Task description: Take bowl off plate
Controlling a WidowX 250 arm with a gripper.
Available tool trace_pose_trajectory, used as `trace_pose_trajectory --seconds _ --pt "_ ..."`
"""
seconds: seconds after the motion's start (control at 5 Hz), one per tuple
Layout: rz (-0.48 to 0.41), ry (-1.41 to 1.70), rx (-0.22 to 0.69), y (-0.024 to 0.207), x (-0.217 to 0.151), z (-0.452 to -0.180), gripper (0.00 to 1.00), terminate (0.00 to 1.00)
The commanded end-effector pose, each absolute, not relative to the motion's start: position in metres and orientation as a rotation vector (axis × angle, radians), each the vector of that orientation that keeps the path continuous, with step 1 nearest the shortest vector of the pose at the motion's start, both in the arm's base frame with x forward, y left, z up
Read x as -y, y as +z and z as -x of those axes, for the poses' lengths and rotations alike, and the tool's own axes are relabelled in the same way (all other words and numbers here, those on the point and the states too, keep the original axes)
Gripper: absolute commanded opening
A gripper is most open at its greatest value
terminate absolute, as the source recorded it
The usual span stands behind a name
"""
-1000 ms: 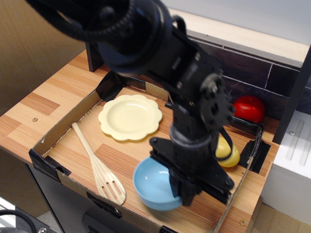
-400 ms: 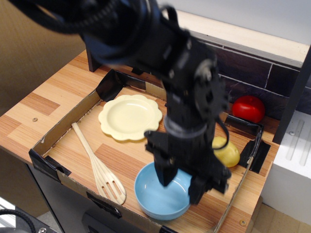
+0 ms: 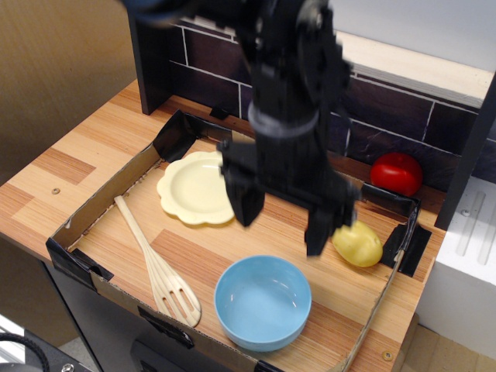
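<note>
The glossy light blue bowl sits upright on the wooden floor of the cardboard tray, near the front edge, apart from the plate. The pale cream-yellow scalloped plate lies at the back left of the tray, its right side hidden behind the arm. My black gripper hangs above the tray between plate and bowl, raised clear of the bowl. Its two fingers are spread wide apart and hold nothing.
A wooden slotted spatula lies left of the bowl. A yellow egg-shaped fruit sits at the tray's right. A red round object rests behind by the dark tiled wall. The cardboard tray's walls enclose the area.
The gripper let go of the bowl, opened wide and rose up and back. The bowl now rests by itself at the front of the tray.
</note>
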State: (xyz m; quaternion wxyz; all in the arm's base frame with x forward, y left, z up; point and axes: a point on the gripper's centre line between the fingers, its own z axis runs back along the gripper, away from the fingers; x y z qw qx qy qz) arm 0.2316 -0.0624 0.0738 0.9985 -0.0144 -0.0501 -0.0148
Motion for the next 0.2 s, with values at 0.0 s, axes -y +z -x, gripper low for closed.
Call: trace_pose_trajectory --seconds 0.0 --pt "0.037 -0.023 0.141 0.0862 0.0612 -0.2382 1.0 1.0"
